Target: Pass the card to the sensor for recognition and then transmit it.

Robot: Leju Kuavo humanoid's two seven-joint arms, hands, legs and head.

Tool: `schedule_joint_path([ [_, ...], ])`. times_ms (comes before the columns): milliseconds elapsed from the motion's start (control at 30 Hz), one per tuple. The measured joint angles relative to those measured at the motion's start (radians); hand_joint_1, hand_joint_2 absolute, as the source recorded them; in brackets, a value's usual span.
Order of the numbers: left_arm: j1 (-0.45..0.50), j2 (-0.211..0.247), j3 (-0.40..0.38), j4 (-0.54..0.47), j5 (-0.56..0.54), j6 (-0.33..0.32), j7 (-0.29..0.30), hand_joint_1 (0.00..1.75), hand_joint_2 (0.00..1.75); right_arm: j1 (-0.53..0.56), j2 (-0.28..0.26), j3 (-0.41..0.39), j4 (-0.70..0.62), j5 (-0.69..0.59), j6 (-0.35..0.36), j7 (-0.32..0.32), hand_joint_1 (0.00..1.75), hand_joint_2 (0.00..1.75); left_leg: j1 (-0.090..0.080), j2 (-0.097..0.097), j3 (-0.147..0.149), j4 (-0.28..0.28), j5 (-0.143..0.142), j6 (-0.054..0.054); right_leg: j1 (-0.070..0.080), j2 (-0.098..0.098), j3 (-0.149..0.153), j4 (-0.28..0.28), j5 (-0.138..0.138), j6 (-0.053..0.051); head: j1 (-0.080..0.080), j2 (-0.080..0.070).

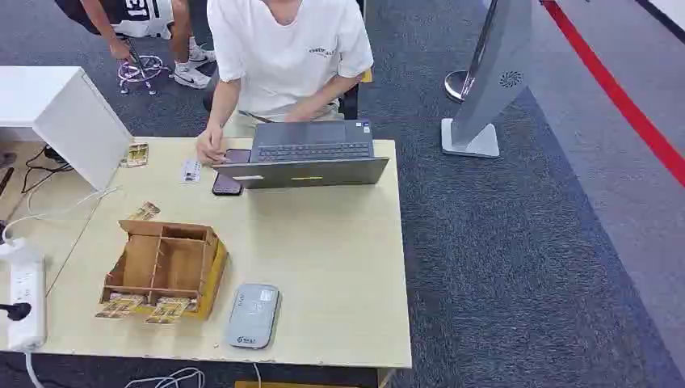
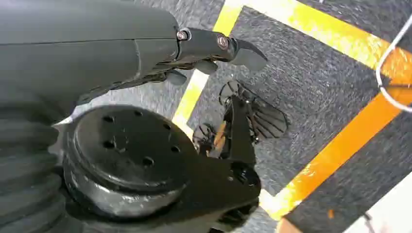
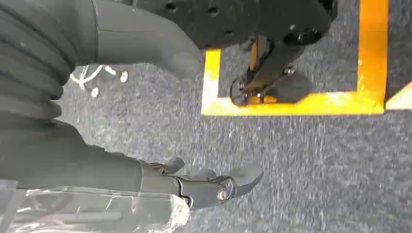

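Left hand (image 2: 214, 48) hangs over the floor, fingers stretched out and slightly apart, nothing in them; released. Right hand (image 3: 214, 187) likewise hangs low over grey carpet (image 3: 301, 165), fingers extended, thumb apart, holding nothing. Yellow floor tape (image 3: 291, 104) runs under both hands.

Cards: two patterned cards (image 1: 145, 309) lie at the near edge of a wooden organizer box (image 1: 164, 265), partly poking out from its front. Another card (image 1: 144, 212) lies just beyond the box's far corner, and one more card (image 1: 136, 154) sits at the far left of the desk (image 1: 323, 267), beside a white cabinet (image 1: 69, 117). Print on the cards too small to read.

Grey flat sensor (image 1: 253, 315) lies on the desk just right of the box, near the front edge.

Far side: a person in a white shirt (image 1: 283, 48) sits behind an open grey laptop (image 1: 305, 162); the person's hand (image 1: 212, 147) rests on the desk next to a dark phone (image 1: 230, 171). A small white tag (image 1: 191, 170) lies left of the phone. Head cut off by the frame's upper edge.

A second person (image 1: 133, 24) is partly visible at the far left, dark jersey, arm, legs and shoes. White power strip (image 1: 27, 303) and cables at the near left. Grey kiosk stand (image 1: 493, 81) on the carpet to the far right, a red floor line (image 1: 622, 101) beyond it.
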Motion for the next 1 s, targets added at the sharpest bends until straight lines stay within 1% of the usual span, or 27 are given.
schedule_joint_path([
  [200,0.017,-0.046,0.048,-0.082,0.056,0.101,-0.026,0.0,1.75,0.034,0.047,-0.043,-0.1,0.084,-0.011,0.045,0.0,1.75,0.0,0.0,0.0,0.0,0.0,0.0,0.0,0.0,0.0,0.0,0.0,0.0,0.0,0.0],
  [300,0.044,-0.06,0.066,-0.151,0.076,0.173,-0.062,0.0,1.75,0.052,0.066,-0.048,-0.139,0.099,-0.029,0.069,0.0,1.75,0.0,0.0,0.0,0.0,0.0,0.0,0.0,0.0,0.0,0.0,0.0,0.0,0.0,0.0],
  [433,0.09,-0.074,0.083,-0.261,0.094,0.23,-0.121,0.0,1.75,0.068,0.081,-0.048,-0.173,0.099,-0.055,0.094,0.0,1.75,0.0,0.0,0.0,0.0,0.0,0.0,0.0,0.0,-0.001,0.0,0.0,0.0,0.0,0.0],
  [867,0.241,-0.097,0.162,-0.689,0.159,0.344,-0.247,0.0,1.75,0.106,0.106,-0.052,-0.258,0.117,-0.084,0.142,0.0,1.75,0.0,0.0,0.001,0.0,0.0,0.0,0.0,0.0,0.0,0.0,0.0,0.0,0.0,0.0],
  [933,0.241,-0.097,0.177,-0.716,0.193,0.341,-0.277,0.0,1.75,0.105,0.107,-0.055,-0.26,0.132,-0.076,0.14,0.0,1.75,0.0,0.0,0.001,0.0,0.0,0.0,0.0,0.0,0.0,0.0,0.0,0.0,0.0,0.0],
  [1000,0.241,-0.098,0.216,-0.763,0.22,0.325,-0.308,0.0,1.75,0.107,0.108,-0.063,-0.267,0.145,-0.068,0.135,0.0,1.75,0.0,0.0,0.001,0.0,0.0,0.0,0.0,0.0,0.0,0.0,0.0,0.0,0.0,0.0],
])
